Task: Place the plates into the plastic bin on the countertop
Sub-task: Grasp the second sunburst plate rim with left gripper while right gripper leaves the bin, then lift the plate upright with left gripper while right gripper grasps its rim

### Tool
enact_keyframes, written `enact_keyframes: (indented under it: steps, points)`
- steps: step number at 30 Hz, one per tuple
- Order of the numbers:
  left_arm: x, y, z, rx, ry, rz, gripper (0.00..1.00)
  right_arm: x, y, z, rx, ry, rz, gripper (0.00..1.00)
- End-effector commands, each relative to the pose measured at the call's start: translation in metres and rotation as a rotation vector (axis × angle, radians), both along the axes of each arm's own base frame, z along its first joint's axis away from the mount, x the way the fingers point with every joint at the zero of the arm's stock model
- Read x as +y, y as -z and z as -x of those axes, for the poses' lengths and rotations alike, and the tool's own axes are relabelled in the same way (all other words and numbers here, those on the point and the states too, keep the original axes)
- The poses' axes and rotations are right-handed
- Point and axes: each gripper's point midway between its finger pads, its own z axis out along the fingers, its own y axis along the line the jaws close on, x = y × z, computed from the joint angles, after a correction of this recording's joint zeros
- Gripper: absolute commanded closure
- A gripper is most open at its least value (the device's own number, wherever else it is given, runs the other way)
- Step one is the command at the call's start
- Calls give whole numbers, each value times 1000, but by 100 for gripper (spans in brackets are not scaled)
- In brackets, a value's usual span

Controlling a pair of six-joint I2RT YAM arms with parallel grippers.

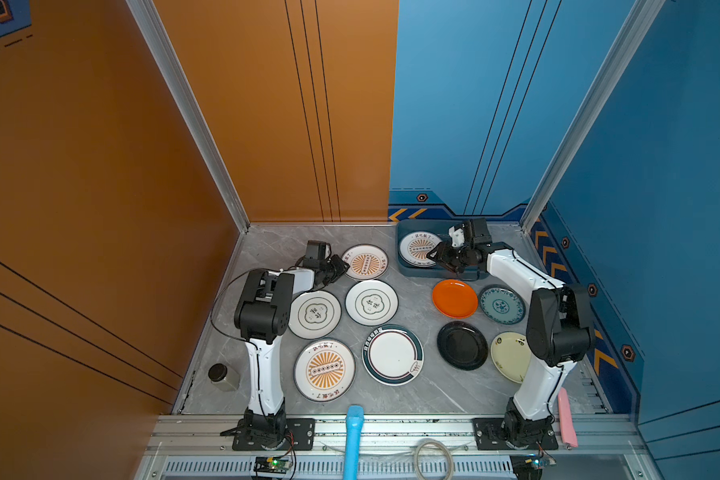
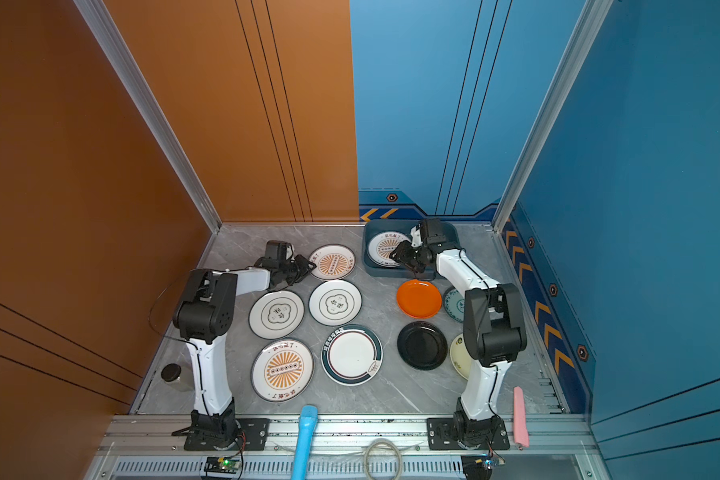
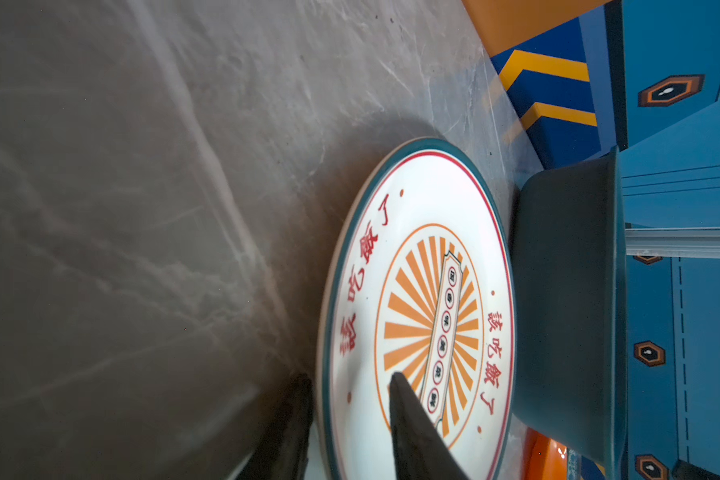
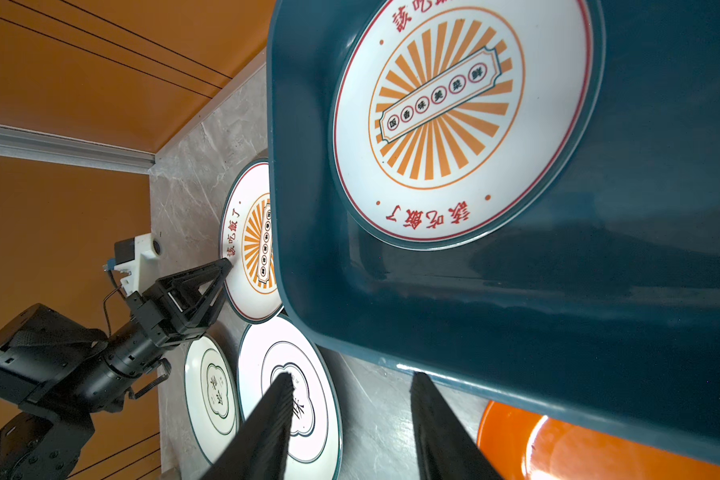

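Left wrist view: left pincer [image 3: 350, 376] straddles the sunburst plate [image 3: 429, 208] rim, jaws apart; right pincer [image 4: 352, 376] hangs apart by the bin [image 4: 516, 311].

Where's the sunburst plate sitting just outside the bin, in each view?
In a top view: plate far centre.
In a top view: plate far centre too.
Left wrist: plate close up, before bin.
Right wrist: plate half behind bin.
Landmark: bin beside it.
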Motion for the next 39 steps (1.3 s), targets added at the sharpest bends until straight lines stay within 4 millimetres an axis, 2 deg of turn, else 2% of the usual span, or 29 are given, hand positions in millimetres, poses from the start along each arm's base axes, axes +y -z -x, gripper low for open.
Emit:
enact_keyframes:
  steps: [1,6,11,16,20,26,30,33,37,39]
  points:
    - [-2,23,3,57,1,0,70,7,-10,8,-15,-17,-31,51]
    - [-2,23,1,48,-4,17,84,8,-1,13,-4,-21,-43,51]
    - [-7,12,-3,23,14,42,90,13,6,21,5,-44,-54,51]
    - [0,-6,-7,-5,5,62,96,22,4,30,-10,-79,-63,51]
    - [6,-33,-9,-50,-2,88,99,30,-1,36,-31,-114,-69,51]
    - [17,-90,-2,-142,-6,127,100,42,-12,37,-77,-166,-131,48]
    - [23,-131,12,-203,5,162,100,53,-18,37,-99,-193,-193,46]
    - [24,-153,32,-233,34,189,100,64,-23,38,-112,-218,-247,44]
    - [22,-163,67,-238,101,201,100,78,-32,40,-128,-262,-318,38]
    - [21,-154,89,-210,135,193,100,86,-35,44,-134,-293,-338,34]
